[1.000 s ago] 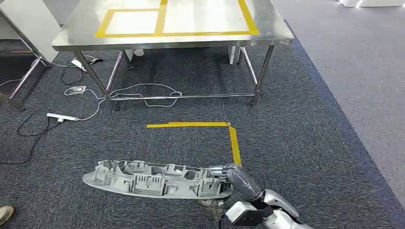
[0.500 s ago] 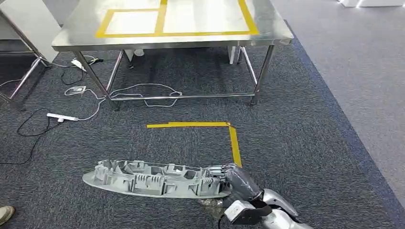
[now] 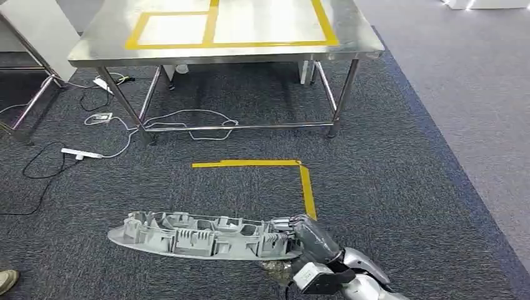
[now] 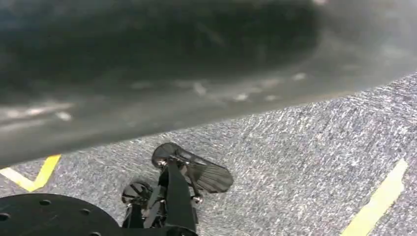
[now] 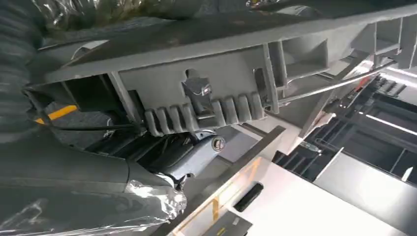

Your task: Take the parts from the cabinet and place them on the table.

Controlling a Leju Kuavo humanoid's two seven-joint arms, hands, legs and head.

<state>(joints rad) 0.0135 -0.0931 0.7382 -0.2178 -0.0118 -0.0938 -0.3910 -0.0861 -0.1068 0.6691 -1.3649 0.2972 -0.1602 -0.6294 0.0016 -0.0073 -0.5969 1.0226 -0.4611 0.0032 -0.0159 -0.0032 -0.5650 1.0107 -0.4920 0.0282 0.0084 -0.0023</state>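
Note:
A long grey plastic part [image 3: 200, 236] with ribs and pockets on its upper face hangs level above the dark carpet, low in the head view. My right hand [image 3: 310, 235] grips its right end, and the part sticks out to the left from it. In the right wrist view the part [image 5: 221, 73] runs across close up, with my right hand [image 5: 98, 172] wrapped under its ribbed edge. The steel table [image 3: 219, 56] with yellow tape rectangles on its top stands ahead, some way beyond the part.
A yellow tape corner [image 3: 300, 169] marks the carpet between me and the table. Cables and a white power strip [image 3: 81, 154] lie on the floor at the left, beside another steel frame [image 3: 25, 106]. A shoe tip [image 3: 6, 281] shows at the lower left edge.
The part and my right hand have sunk very slightly in the picture. Nothing else has shifted.

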